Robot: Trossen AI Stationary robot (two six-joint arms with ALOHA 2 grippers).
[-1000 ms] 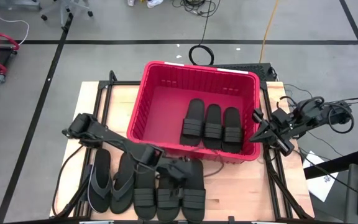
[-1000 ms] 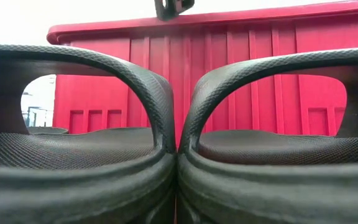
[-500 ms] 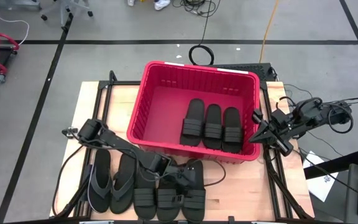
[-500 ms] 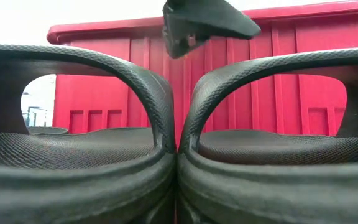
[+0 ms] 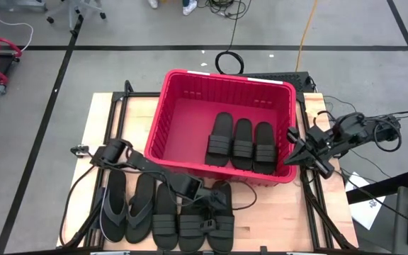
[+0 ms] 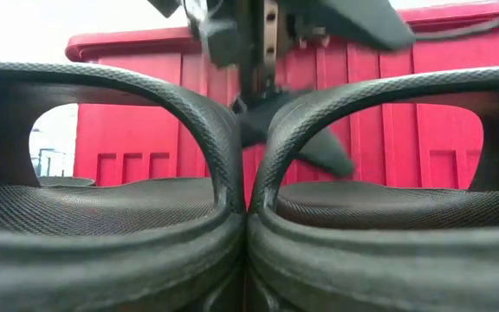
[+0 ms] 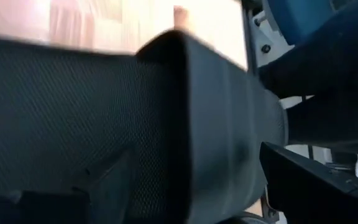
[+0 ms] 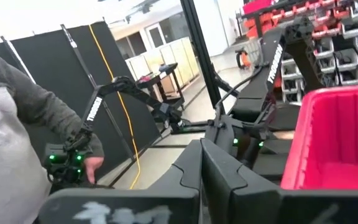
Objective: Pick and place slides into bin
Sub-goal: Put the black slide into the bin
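Three slides (image 5: 241, 143) lie inside the bin (image 5: 163, 110).

A bright red bin (image 5: 163, 127) with vertically ribbed walls holds three black slides (image 5: 241, 145), their broad straps ribbed crosswise. In front of it lie three more black slides (image 5: 190, 219) and two dark-grey thong flip-flops (image 5: 126, 209) on a pale, light-grained wooden table (image 5: 275, 212). Seen at table height, the nearest slides' footbeds carry a fine woven-mesh texture, and the red wall behind shows raised panels. The arms are dark, almost black; the right gripper (image 8: 201, 171) is matte black. Beyond the table stand black partition screens (image 8: 114, 74), a yellow cable (image 8: 120, 106) and red storage bins (image 8: 347, 46), and a person's grey sleeve (image 8: 23, 93) shows.
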